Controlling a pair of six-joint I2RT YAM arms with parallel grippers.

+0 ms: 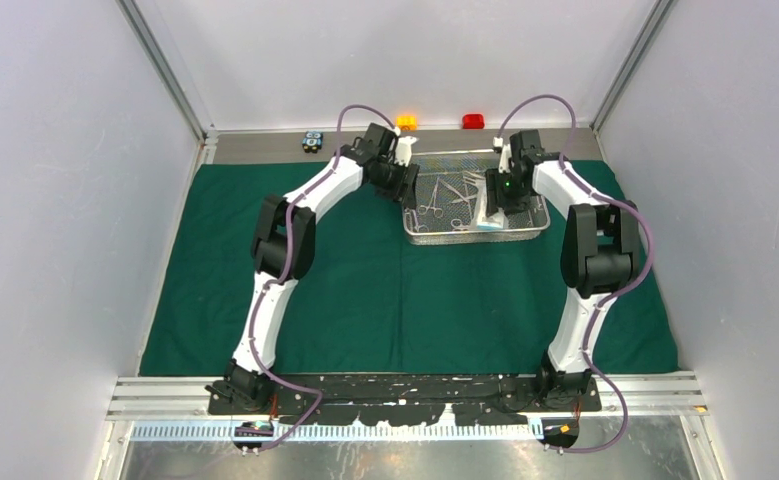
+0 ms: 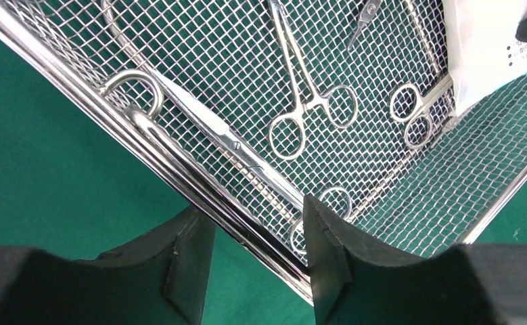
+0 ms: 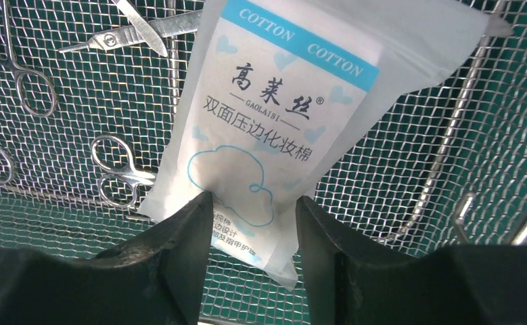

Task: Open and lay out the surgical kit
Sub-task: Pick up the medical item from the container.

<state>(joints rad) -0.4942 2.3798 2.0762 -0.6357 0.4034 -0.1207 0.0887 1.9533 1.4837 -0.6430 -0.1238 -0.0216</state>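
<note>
Unloading, it seems: right gripper (image 3: 254,203) gapes astride packet (image 3: 281,122), left gripper (image 2: 254,206) astride tray (image 2: 57,74) rim (neither clamped); next, pinch packet squarely.

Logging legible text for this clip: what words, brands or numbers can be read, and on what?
"COTTON COTTON": blue band of the white-blue packet.
"高莱丝" and "GAOLAISI": packet centre.
"双面压边化妆棉": below that.
Small print at its bottom edge: partly hidden, but "边设计" and "部及指甲护" can be read.

The top external camera looks down from behind the arms over the whole table (image 1: 265,148). The wrist cameras look closely past the left end effector (image 2: 254,227) and right end effector (image 3: 254,210) into the wire-mesh tray (image 1: 475,236), shared by all views.
</note>
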